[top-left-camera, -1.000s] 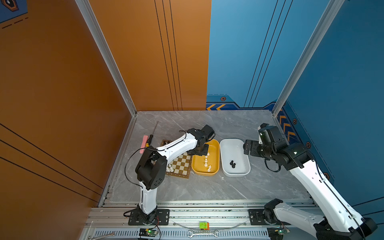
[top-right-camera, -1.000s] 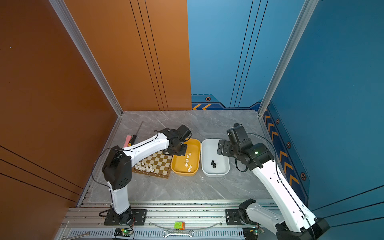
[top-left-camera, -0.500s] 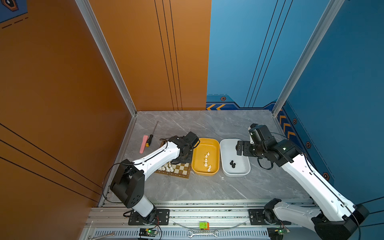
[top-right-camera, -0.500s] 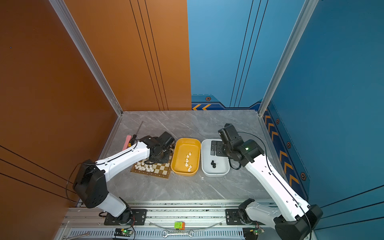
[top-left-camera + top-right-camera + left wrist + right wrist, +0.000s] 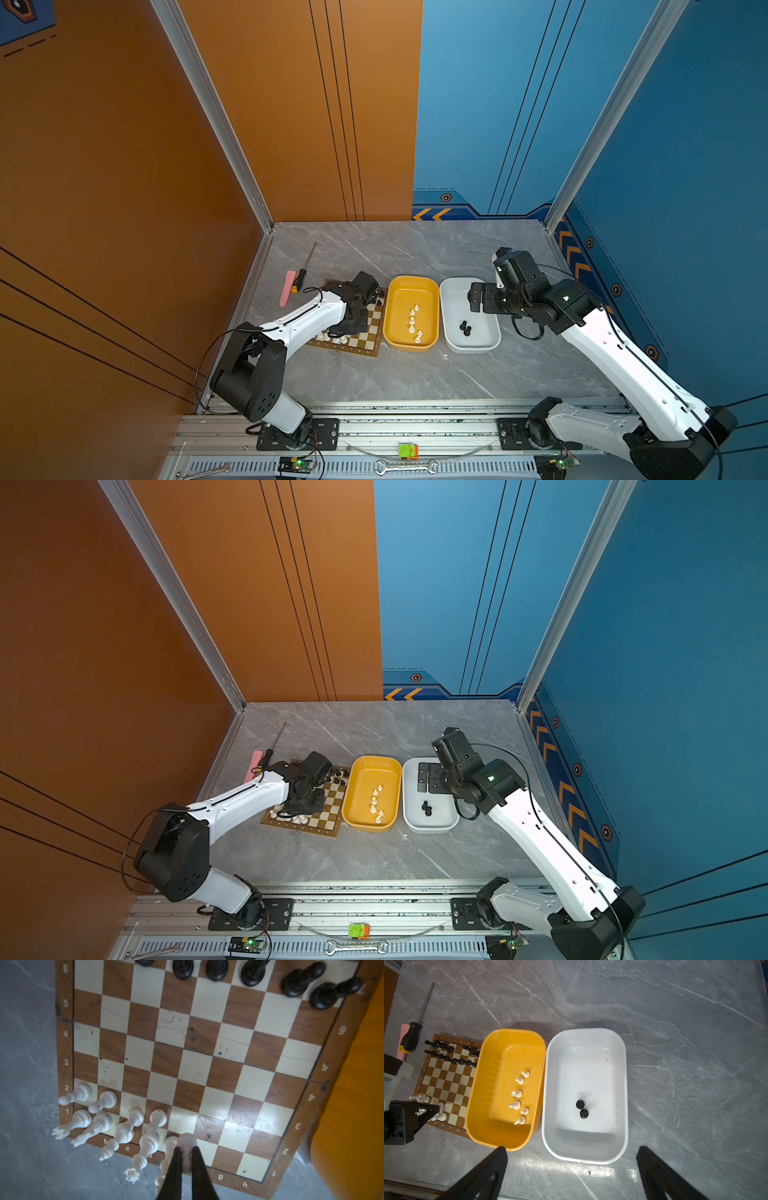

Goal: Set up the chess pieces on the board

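Observation:
The board [image 5: 187,1053] lies left of the tubs in both top views [image 5: 365,332] [image 5: 328,808]. In the left wrist view my left gripper [image 5: 186,1150] is shut on a white chess piece [image 5: 187,1139], low over the board's row-1 edge. Right beside it stand several white pieces [image 5: 147,1142]. Black pieces [image 5: 251,972] line the far rows. My right gripper [image 5: 571,1148] is open and empty, above the white tub's edge [image 5: 478,297]. Several white pieces [image 5: 519,1094] sit in the yellow tub, two black pieces [image 5: 581,1108] in the white tub.
The yellow tub [image 5: 411,282] touches the board's right side and the white tub [image 5: 471,348] stands right of it. A screwdriver [image 5: 305,266] and a pink tool [image 5: 286,286] lie left of and behind the board. A wrench [image 5: 405,468] rests on the front rail.
My left gripper has moved from over the yellow tub leftward to the board's near rows, carrying the white piece. The right gripper shifted slightly left over the white tub and stayed open.

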You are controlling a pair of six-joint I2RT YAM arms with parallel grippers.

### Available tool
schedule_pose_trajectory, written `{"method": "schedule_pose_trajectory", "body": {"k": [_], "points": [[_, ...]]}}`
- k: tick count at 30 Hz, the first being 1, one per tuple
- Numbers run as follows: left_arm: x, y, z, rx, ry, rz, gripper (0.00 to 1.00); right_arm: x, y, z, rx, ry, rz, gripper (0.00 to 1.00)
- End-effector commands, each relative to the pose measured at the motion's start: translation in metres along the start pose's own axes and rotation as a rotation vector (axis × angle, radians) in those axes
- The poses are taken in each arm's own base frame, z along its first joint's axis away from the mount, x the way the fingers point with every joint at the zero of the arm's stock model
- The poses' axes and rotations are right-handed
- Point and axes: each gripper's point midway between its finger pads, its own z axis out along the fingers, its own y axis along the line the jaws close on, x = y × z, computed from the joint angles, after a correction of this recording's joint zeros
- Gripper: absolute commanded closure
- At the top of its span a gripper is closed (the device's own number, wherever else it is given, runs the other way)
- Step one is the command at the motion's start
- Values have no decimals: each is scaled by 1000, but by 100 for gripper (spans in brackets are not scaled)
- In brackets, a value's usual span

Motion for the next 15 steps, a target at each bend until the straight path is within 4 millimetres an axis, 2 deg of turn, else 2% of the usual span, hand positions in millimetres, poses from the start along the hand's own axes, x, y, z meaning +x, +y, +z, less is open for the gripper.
{"method": "schedule_pose_trajectory", "body": {"k": [1, 15], "points": [[6, 2, 10, -3, 26, 0, 92, -8, 1, -10, -2, -38, 0, 0], [2, 3, 24, -14, 48, 6, 92, -8, 0, -11, 6, -40, 0, 0]]}}
